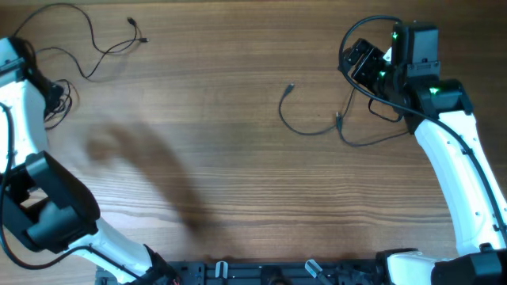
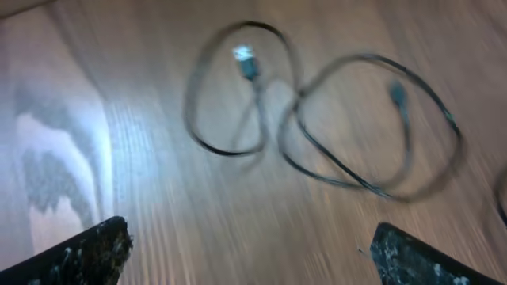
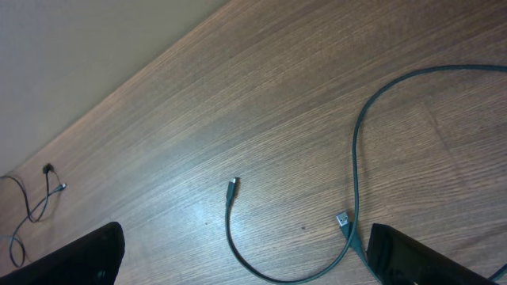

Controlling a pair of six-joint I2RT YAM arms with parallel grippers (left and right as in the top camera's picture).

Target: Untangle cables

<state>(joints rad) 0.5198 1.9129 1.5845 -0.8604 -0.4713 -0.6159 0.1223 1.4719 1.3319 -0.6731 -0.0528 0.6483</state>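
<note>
The thin black cords (image 1: pixel 305 132) lie in loose loops on the brown wooden table (image 1: pixel 238 182), some under the wide-open left gripper (image 2: pixel 249 233), some beneath the equally open, empty right gripper (image 3: pixel 245 233), and being limp and feather-light they look best pinched mid-strand, not by the tiny plugs (image 3: pixel 342 218).

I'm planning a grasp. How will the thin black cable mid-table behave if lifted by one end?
Probably floppy: the cable lies in a loose curve, so it should dangle. It looks very thin, so likely light. Its small plug may drag across the table.

A wooden table (image 1: pixel 238 198) with pale floor (image 3: pixel 71 55) past its edge.
</note>
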